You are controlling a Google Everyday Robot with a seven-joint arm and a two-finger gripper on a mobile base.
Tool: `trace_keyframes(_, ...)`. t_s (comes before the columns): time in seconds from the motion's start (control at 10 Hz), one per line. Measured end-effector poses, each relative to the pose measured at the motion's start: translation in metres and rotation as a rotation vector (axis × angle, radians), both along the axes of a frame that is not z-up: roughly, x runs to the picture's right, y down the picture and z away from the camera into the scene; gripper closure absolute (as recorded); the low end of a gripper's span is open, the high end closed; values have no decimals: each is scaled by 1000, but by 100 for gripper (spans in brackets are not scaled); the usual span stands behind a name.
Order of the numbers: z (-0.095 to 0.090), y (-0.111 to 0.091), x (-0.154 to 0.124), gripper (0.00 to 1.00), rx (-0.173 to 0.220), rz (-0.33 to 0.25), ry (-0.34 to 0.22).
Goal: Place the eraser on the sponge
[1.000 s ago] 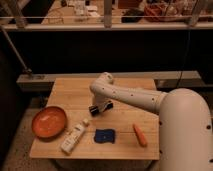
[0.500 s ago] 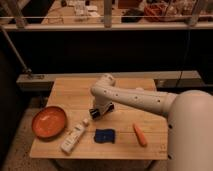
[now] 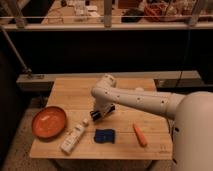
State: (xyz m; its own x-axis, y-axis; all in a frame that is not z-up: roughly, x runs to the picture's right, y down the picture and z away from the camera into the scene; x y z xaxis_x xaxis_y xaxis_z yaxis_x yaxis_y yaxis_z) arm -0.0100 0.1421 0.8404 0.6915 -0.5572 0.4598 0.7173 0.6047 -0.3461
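My gripper point(image 3: 101, 112) hangs at the end of the white arm, over the middle of the wooden table point(image 3: 75, 92). It is shut on the eraser point(image 3: 95, 116), a small black block with a thin white stripe that sticks out to the lower left of the fingers. The sponge point(image 3: 104, 135), a flat dark-blue pad, lies on the table just in front of the gripper and a little to its right. Eraser and sponge are apart, with a strip of bare table between them.
An orange bowl point(image 3: 49, 121) sits at the table's left. A white bottle point(image 3: 72, 138) lies on its side left of the sponge. An orange carrot-shaped stick point(image 3: 140, 134) lies to the sponge's right. The robot's white body point(image 3: 192, 135) fills the right side.
The arm has risen a little over the table. The gripper with the eraser has shifted slightly toward the front, closer to the sponge.
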Motion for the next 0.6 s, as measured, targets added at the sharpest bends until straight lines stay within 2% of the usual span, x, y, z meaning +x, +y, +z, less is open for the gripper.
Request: trace_keyframes(0.6, -24, 13, 9, 91, 1, -48, -12)
